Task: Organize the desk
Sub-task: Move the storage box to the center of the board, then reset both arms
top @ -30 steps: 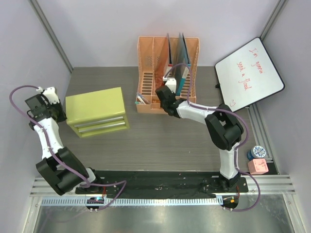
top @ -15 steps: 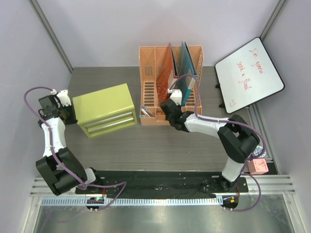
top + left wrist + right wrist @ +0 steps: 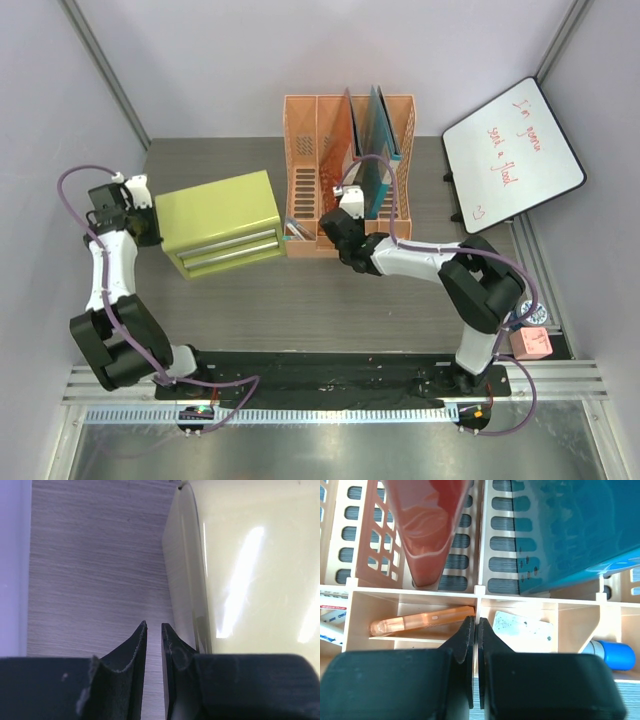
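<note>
The desk [image 3: 300,300] is dark grey wood-grain. A lime-green drawer cabinet [image 3: 215,215] stands at its left. My left gripper [image 3: 148,222] sits high against the cabinet's left side. In the left wrist view its jaws [image 3: 154,625] are shut to a thin slit with nothing between them, and the cabinet wall [image 3: 250,555] is just to their right. An orange mesh file rack [image 3: 310,130] stands at centre back. My right gripper [image 3: 340,222] is at the rack's front tray, shut on the thin divider [image 3: 477,587] between two compartments.
The rack holds a red folder [image 3: 430,520] and a teal folder [image 3: 570,530]. Its front tray holds an orange item [image 3: 420,621], a speckled white block [image 3: 522,626] and a blue-capped thing [image 3: 615,655]. A whiteboard [image 3: 513,155] lies at the back right. A pink block [image 3: 530,343] sits at the right edge.
The green cabinet has slid right toward the rack, with my left gripper following against its side. The rack has come nearer the front and turned slightly, with my right gripper on it.
</note>
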You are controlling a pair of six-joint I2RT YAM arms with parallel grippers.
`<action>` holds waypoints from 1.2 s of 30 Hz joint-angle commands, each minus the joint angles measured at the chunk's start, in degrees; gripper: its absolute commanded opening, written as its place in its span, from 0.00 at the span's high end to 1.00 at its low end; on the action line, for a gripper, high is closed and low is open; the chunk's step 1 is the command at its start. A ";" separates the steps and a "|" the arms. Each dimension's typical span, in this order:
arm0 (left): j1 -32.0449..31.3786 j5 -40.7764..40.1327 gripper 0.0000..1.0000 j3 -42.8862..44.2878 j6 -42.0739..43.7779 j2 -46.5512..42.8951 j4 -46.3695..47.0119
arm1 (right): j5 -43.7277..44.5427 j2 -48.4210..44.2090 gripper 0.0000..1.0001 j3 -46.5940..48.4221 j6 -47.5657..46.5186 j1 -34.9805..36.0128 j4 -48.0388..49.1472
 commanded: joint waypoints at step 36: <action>-21.29 -0.29 0.62 11.62 2.94 10.75 -5.10 | -8.44 -20.17 0.18 -3.55 2.83 16.91 -24.43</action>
